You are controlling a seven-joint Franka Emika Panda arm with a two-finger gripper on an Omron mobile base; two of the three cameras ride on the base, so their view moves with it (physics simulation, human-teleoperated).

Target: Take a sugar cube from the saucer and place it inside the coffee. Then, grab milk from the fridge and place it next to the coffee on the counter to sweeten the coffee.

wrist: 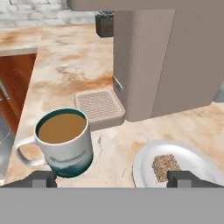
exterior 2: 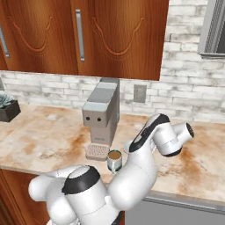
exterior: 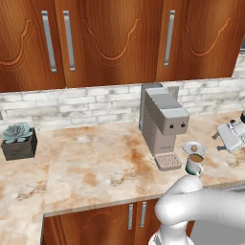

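Hovering open-jawed gripper (wrist: 111, 179) near saucer (wrist: 192, 157)

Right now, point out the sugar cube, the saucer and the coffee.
sugar cube (wrist: 165, 167), hand view, its top face.
saucer (wrist: 192, 156), hand view, bare white rim.
coffee (wrist: 61, 128), hand view, the brown liquid.

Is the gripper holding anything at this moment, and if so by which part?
Nothing is held. The gripper is open, its fingertips wide apart above the counter, with the sugar cube lying untouched on the saucer beside the coffee.
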